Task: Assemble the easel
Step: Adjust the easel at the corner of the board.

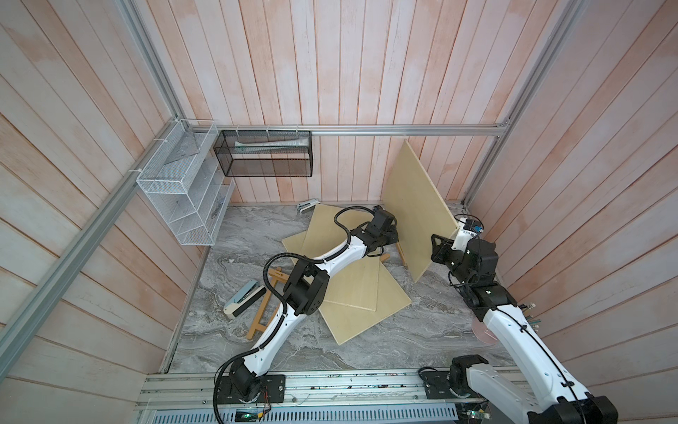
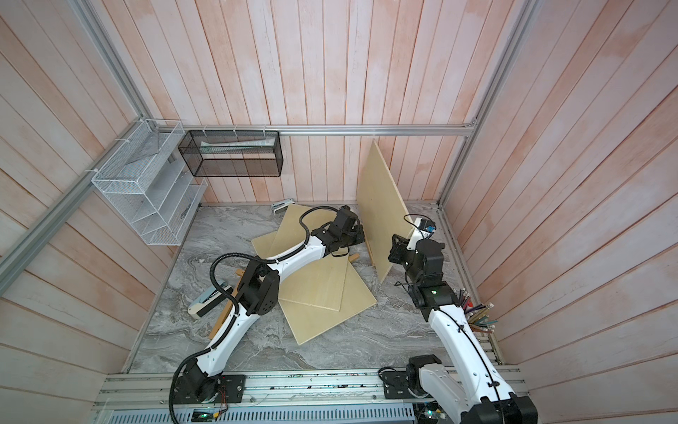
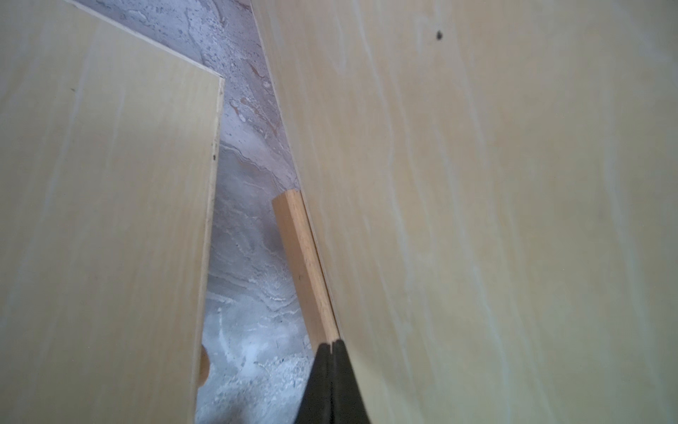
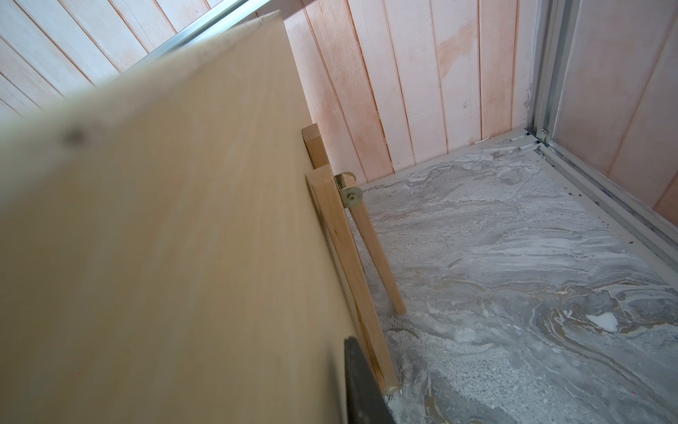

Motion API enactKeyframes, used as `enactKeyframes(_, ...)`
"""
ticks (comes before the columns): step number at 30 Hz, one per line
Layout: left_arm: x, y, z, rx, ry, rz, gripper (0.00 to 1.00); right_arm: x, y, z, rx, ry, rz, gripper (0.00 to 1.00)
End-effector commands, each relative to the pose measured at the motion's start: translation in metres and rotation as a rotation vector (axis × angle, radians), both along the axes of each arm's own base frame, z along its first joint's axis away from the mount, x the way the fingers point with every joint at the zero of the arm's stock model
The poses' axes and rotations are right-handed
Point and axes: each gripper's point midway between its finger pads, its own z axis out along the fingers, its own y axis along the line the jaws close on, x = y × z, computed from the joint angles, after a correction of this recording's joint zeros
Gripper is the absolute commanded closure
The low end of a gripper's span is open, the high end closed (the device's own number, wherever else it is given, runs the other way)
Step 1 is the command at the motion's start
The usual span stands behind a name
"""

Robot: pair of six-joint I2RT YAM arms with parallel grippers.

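- At the far right of the table (image 1: 422, 330), a board (image 1: 418, 205) is stood almost upright and is tilted back against the easel (image 4: 348, 264). The easel's legs are seen behind the board in the right wrist view.
- The easel's rear leg (image 4: 378, 253) is swung out at a hinge, and its foot is set on the table.
- A wooden strip (image 3: 304, 264) is seen along the foot of the board, touching its front face.
- The left gripper (image 3: 333, 345) is closed completely, with nothing caught between its jaws. Its tips are set against one end of the strip, just beside the board.
- The right gripper (image 1: 445, 246) is placed over the board's right edge and is clamped on it. One finger (image 4: 361, 381) is seen against the back of the board, and the other is hidden by the board.
- Several flat boards (image 1: 352, 290) are laid overlapping in the middle of the table, under the left arm.
- A wooden frame (image 1: 262, 312) is laid flat at the near left, partly covered by that arm.
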Motion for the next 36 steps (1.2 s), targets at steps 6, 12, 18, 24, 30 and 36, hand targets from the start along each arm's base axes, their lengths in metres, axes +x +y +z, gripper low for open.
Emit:
enactKeyframes(6,-0.016,-0.009,0.017,-0.058,0.014,-0.087,0.82,-0.071,-0.010,-0.142,-0.108,0.539,0.017,1.00)
enactKeyframes(12,-0.017,-0.015,-0.004,-0.135,0.100,-0.093,0.49,-0.070,-0.007,-0.139,-0.098,0.533,0.029,1.00)
enactKeyframes(18,0.000,-0.016,-0.022,-0.239,0.149,-0.062,0.44,-0.070,-0.004,-0.138,-0.091,0.525,0.043,1.00)
enactKeyframes(24,0.002,-0.004,-0.045,-0.277,0.173,-0.013,0.46,-0.068,-0.003,-0.122,-0.076,0.499,0.043,1.00)
enactKeyframes(30,-0.003,0.004,-0.031,-0.279,0.141,-0.012,0.46,-0.059,-0.005,-0.090,-0.092,0.386,0.037,1.00)
enactKeyframes(36,-0.011,0.009,-0.003,-0.283,0.109,-0.041,0.46,-0.043,-0.002,-0.008,-0.097,0.131,0.052,1.00)
